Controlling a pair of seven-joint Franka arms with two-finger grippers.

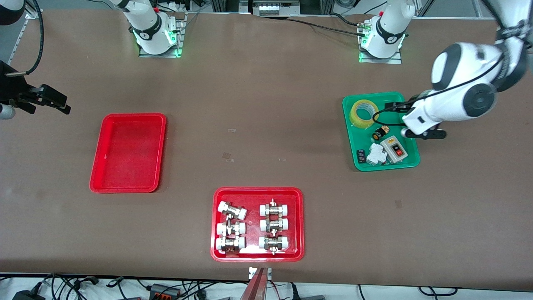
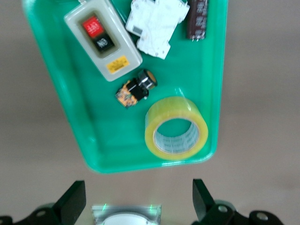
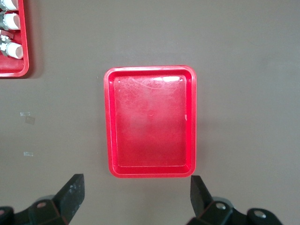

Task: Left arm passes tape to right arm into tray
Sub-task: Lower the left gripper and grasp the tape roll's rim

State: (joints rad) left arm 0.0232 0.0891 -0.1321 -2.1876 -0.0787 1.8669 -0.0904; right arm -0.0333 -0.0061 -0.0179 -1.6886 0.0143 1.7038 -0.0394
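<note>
Nearest the front camera, a red tray of fittings (image 1: 257,255) sits on the brown table (image 1: 266,104), its white-capped metal pieces lying in two columns. Farther from the camera, toward the right arm's end, the tray (image 1: 128,153) lies with nothing in it, plain and glossy. Toward the left arm's end, a green tray (image 1: 410,160) holds a grey switch box (image 1: 394,149) with red and black buttons, a white plastic block (image 1: 375,154) and a small black-and-orange button (image 1: 379,134). The tape (image 1: 364,113) lies flat in that green tray's corner farthest from the camera, untouched, just beside the button. The left arm (image 1: 458,93) reaches over the green tray, and the left gripper (image 2: 139,197) hangs above the tray's edge with its fingers spread wide, grasping nothing. The right arm (image 1: 143,25) is barely in view in the front view, and the right gripper (image 3: 137,192), seen from its wrist camera, hangs over the bare table just beside the tray, its fingers equally wide apart and empty
</note>
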